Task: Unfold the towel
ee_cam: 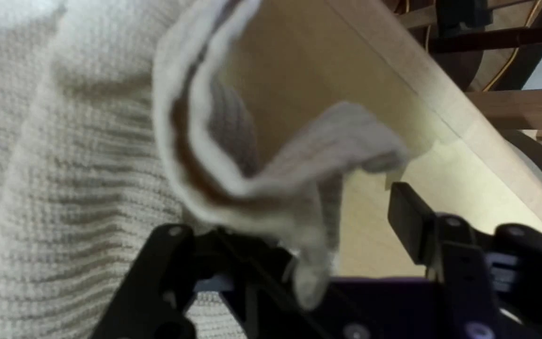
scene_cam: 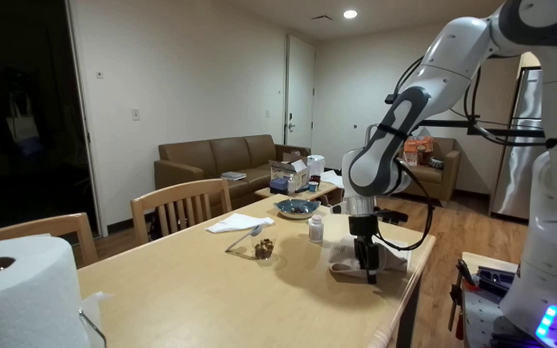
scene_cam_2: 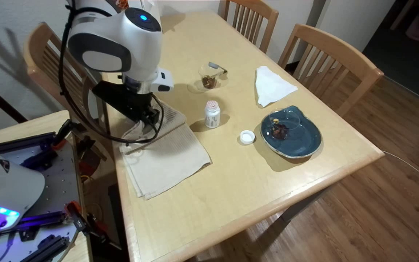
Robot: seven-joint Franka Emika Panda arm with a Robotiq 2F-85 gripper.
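The beige ribbed towel lies partly folded near the table's edge, in both exterior views (scene_cam: 344,256) (scene_cam_2: 169,160). One part lies flat, and a bunched fold lies over it on the side by my gripper. My gripper (scene_cam: 368,270) points down at the bunched part; the arm partly hides it in an exterior view (scene_cam_2: 149,122). In the wrist view my gripper (ee_cam: 327,230) is open, its fingers well apart. A raised, curled edge of the towel (ee_cam: 111,141) drapes over the left finger and hides its tip. A towel corner hangs between the fingers, apart from the right finger.
A white bottle (scene_cam_2: 212,114) stands close to the towel, with a white cap (scene_cam_2: 247,137) beyond it. A blue dish (scene_cam_2: 304,140), a clear cup (scene_cam_2: 208,78) with a spoon, and a white napkin (scene_cam_2: 271,87) are on the table. A paper towel roll (scene_cam: 22,295) stands in front.
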